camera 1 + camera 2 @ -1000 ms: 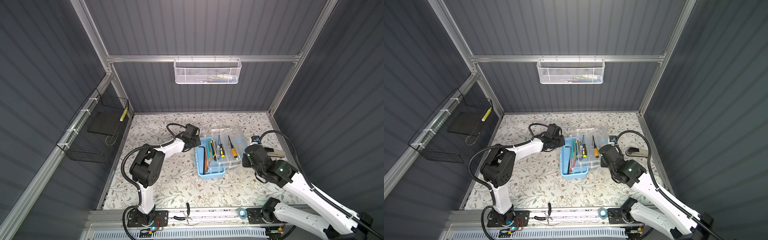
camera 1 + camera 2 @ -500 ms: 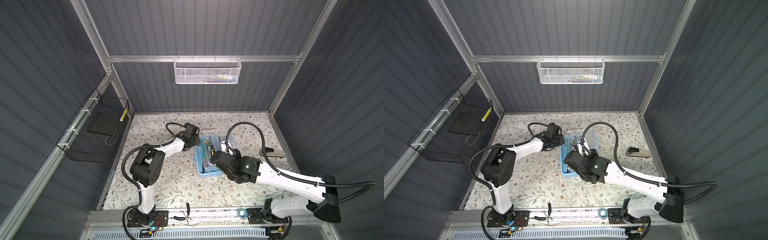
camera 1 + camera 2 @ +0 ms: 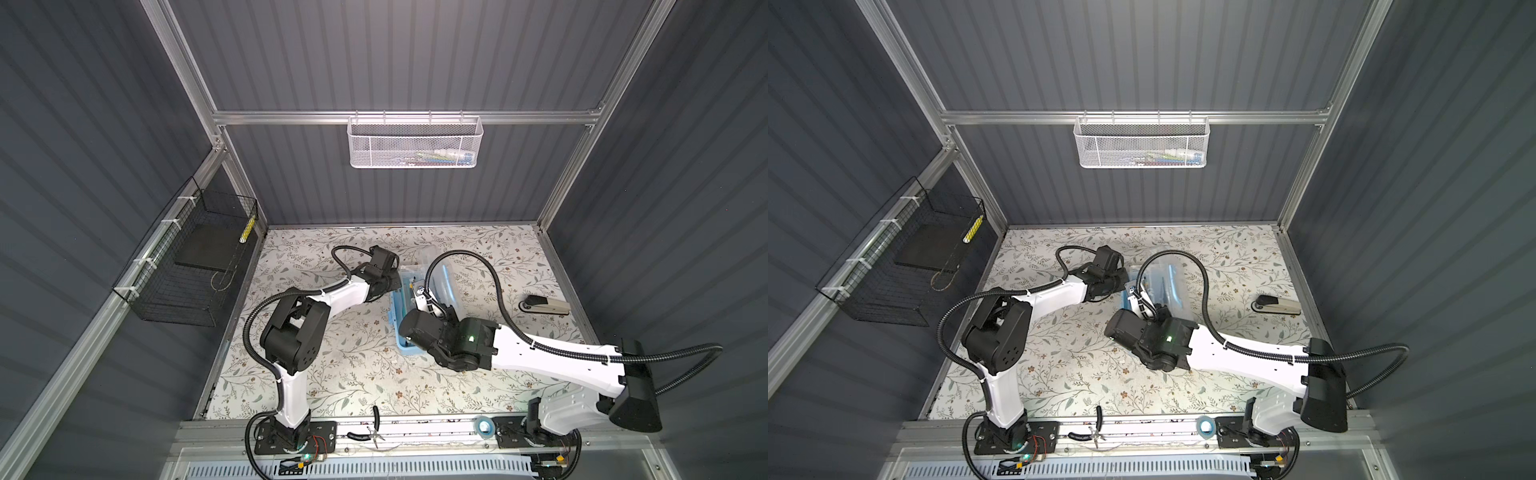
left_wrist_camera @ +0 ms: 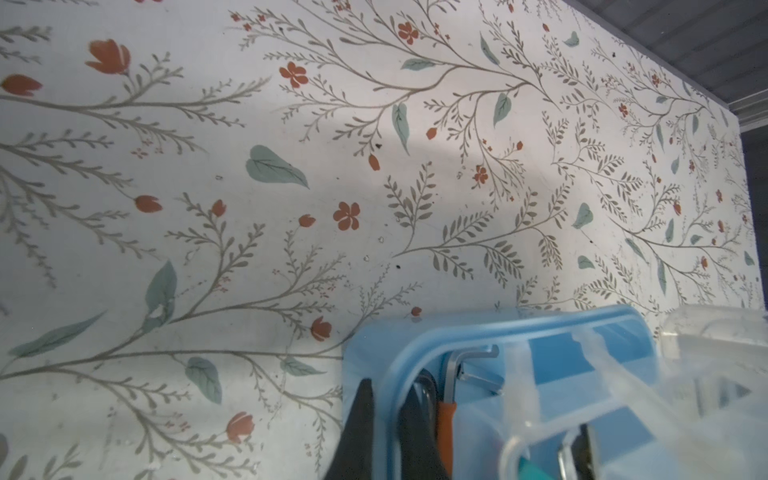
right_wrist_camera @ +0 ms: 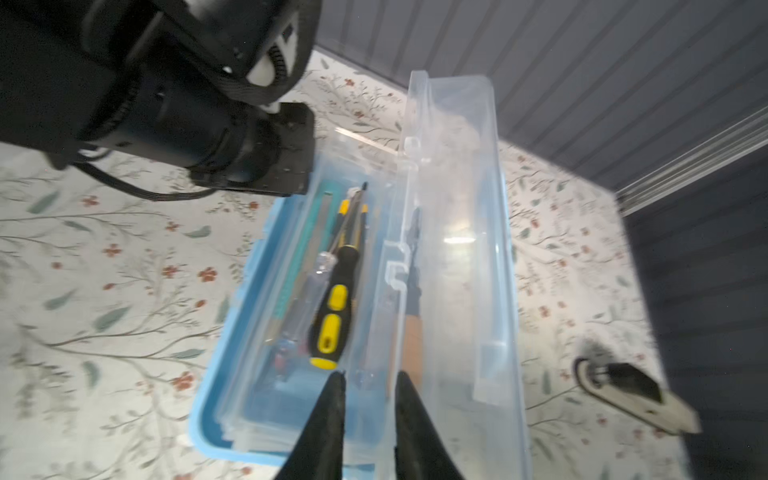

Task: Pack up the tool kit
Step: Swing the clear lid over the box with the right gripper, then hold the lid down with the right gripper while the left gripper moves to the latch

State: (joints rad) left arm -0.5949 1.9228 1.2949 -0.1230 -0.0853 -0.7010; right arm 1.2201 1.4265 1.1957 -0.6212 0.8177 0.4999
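A light-blue box (image 3: 395,316) sits mid-tabletop (image 3: 353,374), nearer the back edge. The left gripper (image 4: 388,399) stays clamped on the rim at the box's back-left corner. The right arm, a second ago beside the box's right side, now reaches across its near end. The clear lid (image 5: 457,208), flat then, stands nearly upright. The right gripper (image 5: 370,376) hovers there, jaws slightly apart, visibly gripping nothing. A yellow-black screwdriver (image 5: 332,316) lies inside the box; the other tools blur behind clear plastic. In the top right view the right arm hides the box's near end.
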